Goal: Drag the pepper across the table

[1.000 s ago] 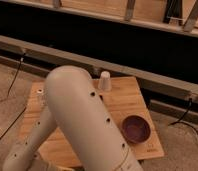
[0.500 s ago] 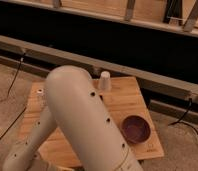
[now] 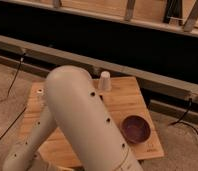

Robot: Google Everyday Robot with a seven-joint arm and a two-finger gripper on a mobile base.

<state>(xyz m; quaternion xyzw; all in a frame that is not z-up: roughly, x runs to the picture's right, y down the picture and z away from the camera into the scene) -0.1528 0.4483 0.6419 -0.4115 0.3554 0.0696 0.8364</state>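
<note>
Pepper: can't find it anywhere in the camera view. No orange-red tapered shape shows on the exposed wood, so colour, shape and position can't be told. The arm hides a big share of the top, and the pepper could be under it.

Pincer: not in view. Only the arm (image 3: 87,125) shows, a fat beige tube with a row of small dark holes. It runs from bottom centre up to a rounded elbow over the middle of the bench, then a second link drops away to the bottom left. The pincer is wide open, but whether it holds anything can't be told.

Bench (image 3: 124,100): light-brown wooden plank top, grain visible, seen at an angle.

- small pale cup (image 3: 105,81), tapered, stands near the far edge, just right of the elbow
- dark purple-brown bowl (image 3: 135,129) sits near the right front corner, upright, apart from the arm
- small white round thing (image 3: 40,91) near the far left corner, too small to identify

Black cables (image 3: 12,80) trail on the floor left and right.
</note>
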